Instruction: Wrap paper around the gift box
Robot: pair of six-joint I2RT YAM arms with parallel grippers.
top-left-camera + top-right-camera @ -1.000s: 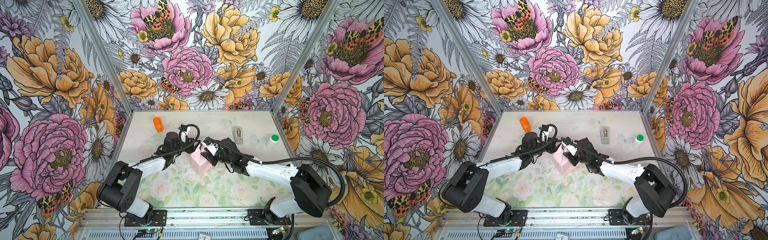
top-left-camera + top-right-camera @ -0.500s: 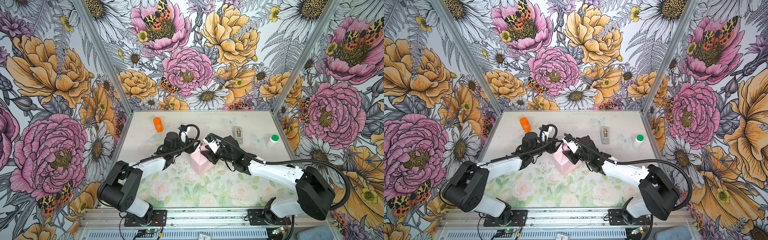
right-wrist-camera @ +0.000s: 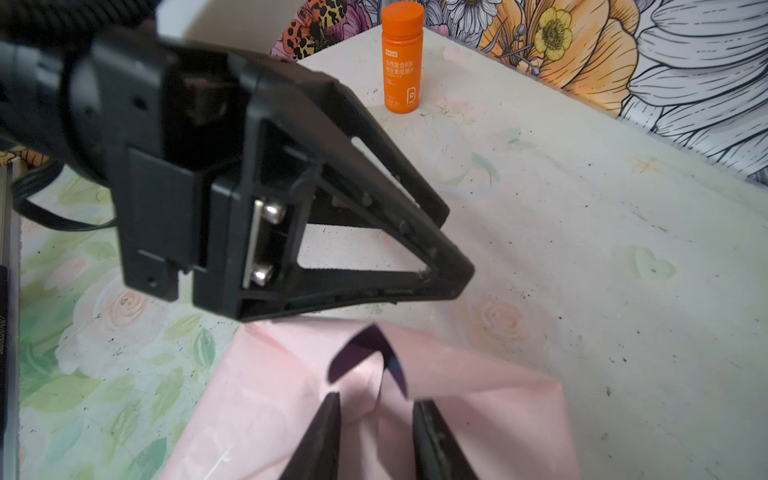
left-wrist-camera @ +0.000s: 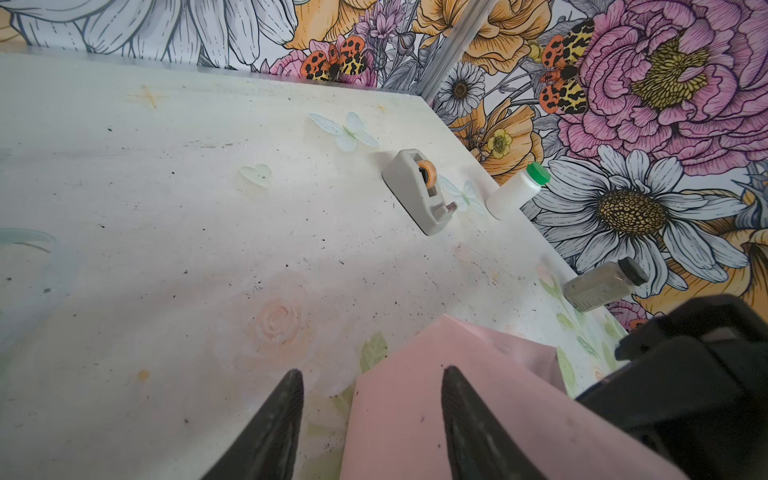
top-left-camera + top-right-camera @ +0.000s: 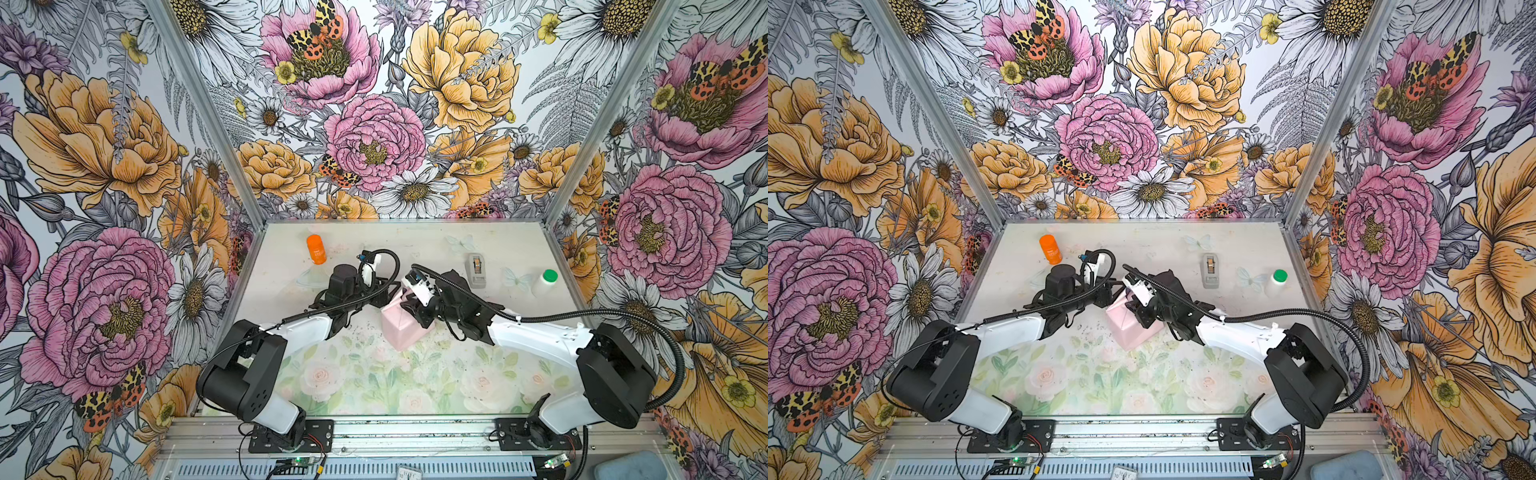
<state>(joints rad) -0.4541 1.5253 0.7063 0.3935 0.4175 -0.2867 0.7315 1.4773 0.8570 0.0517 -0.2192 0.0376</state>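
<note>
Centrally, the gift box was not seen directly; it was taken to lie inside the paper (image 5: 401, 328), which stood pale-pink side out as a creased, peaked parcel at the middle of the floral table (image 5: 415, 386). A dark violet patch (image 3: 365, 353) was noted in a gap of the folds; box face or glossy paper side could not be told.

Right gripper (image 3: 376, 399): jaws set narrow, with a raised pleat of paper between them; whether it was pinched could not be told. Left gripper (image 4: 372, 372): jaws held moderately wide, nothing clamped, one finger over bare table and the other over the parcel.

Risks judged: no tape was seen on the parcel, so the folds could spring open if the pleat slipped. A hard pull could tear the thin sheet at a crease. A sideways push could slide the parcel. The grippers, close together, could foul each other.

Views compared: in both top views the jaws were hidden by the grippers' own bodies. The open seam was shown by the right wrist view only. The tape dispenser (image 4: 419, 191), well apart from the parcel, was shown clearest by the left wrist view, as was a black-capped grey jar (image 4: 598, 286) not made out in the top views.
</note>
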